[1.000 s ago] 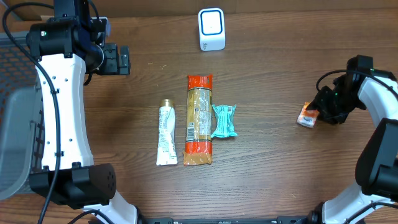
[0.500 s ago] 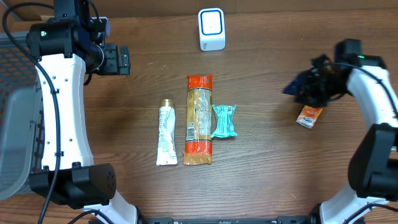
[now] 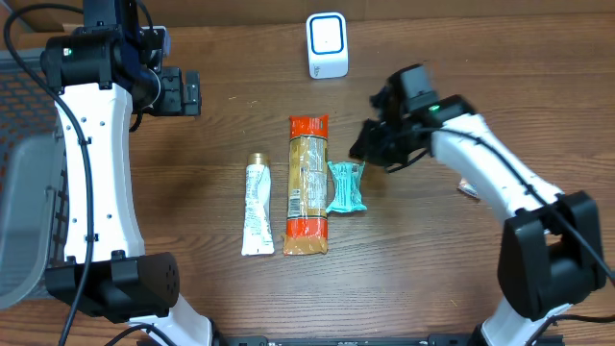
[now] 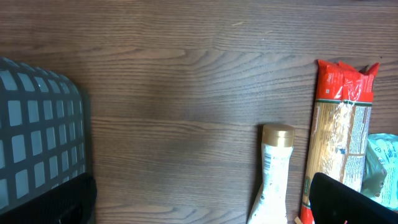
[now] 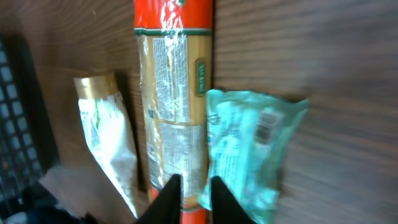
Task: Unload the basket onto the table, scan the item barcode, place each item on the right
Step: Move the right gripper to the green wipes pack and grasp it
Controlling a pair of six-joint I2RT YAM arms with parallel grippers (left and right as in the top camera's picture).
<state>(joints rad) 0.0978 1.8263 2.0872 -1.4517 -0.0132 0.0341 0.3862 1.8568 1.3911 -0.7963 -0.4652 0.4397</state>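
Whereas a second ago the right claw (image 3: 368, 147) sat low at the far right beside the orange packet (image 3: 467, 190), it has now swung left across the table and hangs just to the right of the teal packet (image 3: 346, 186). The orange packet lies where it was, now partly hidden under the white forearm. The tube (image 3: 256, 205), the long pasta bag (image 3: 307, 185) and the teal packet have not shifted, and the left arm has not moved either.

The table (image 3: 432, 279) is dark brown wood with a clear grain. The tube, pasta bag and teal packet lie side by side at its middle, the bag touching the teal packet along one edge and the tube just beside it on the other. The white scanner (image 3: 327, 44) stands upright at the far edge, well apart from them. A grey mesh basket (image 3: 19, 202) sits at the left edge (only part of it shows).

The right arm reaches diagonally from the lower right toward the centre. In its wrist view its fingertips (image 5: 171, 190) are drawn nearly together with only a slim gap, gripping nothing, above the seam between pasta bag and teal packet. The left arm rises along the left side, its claw (image 3: 190, 92) pointing right at the far left corner, jaws spread wide and empty.
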